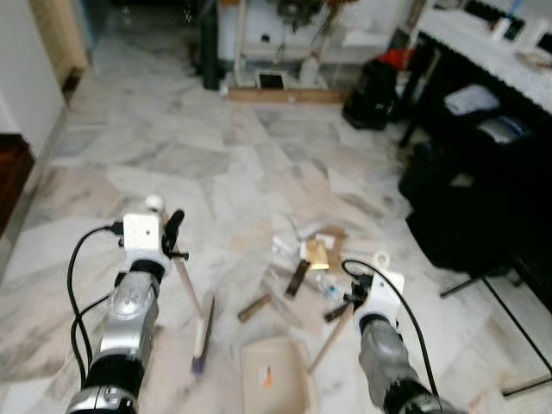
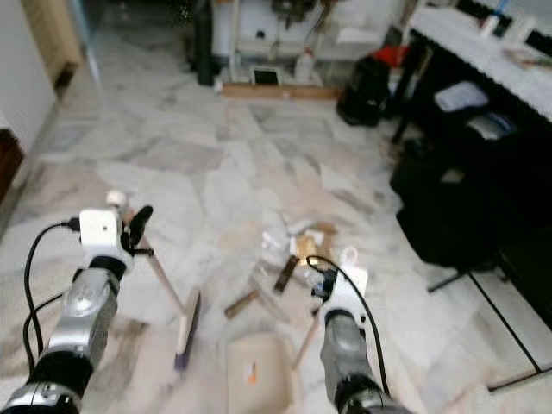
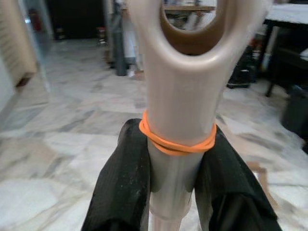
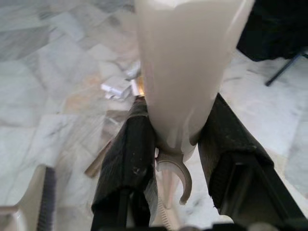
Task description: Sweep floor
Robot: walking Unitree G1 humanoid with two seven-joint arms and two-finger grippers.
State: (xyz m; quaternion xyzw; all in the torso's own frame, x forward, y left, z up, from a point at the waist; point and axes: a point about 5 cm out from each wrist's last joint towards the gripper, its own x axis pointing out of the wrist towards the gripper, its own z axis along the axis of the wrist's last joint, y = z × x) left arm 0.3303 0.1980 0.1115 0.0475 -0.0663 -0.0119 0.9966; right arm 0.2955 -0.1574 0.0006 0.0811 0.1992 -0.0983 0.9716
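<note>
My left gripper (image 1: 173, 239) is shut on the cream broom handle (image 3: 179, 91), which has an orange rubber band (image 3: 177, 142) around it. The handle slants down to the broom head (image 1: 203, 330) on the marble floor. My right gripper (image 1: 357, 298) is shut on the cream dustpan handle (image 4: 186, 62). The dustpan (image 1: 272, 376) lies flat on the floor between my arms, just right of the broom head. A pile of litter (image 1: 307, 260), made of paper scraps, wrappers and dark strips, lies just beyond the pan, ahead of the right gripper.
A black table with a white cloth (image 1: 496, 47) and dark furniture (image 1: 466, 203) stand along the right. A black bag (image 1: 373, 90) and a white shelf unit (image 1: 276, 39) are at the back. A wall corner (image 1: 21, 86) is at the left. Open marble floor (image 1: 190, 147) stretches ahead.
</note>
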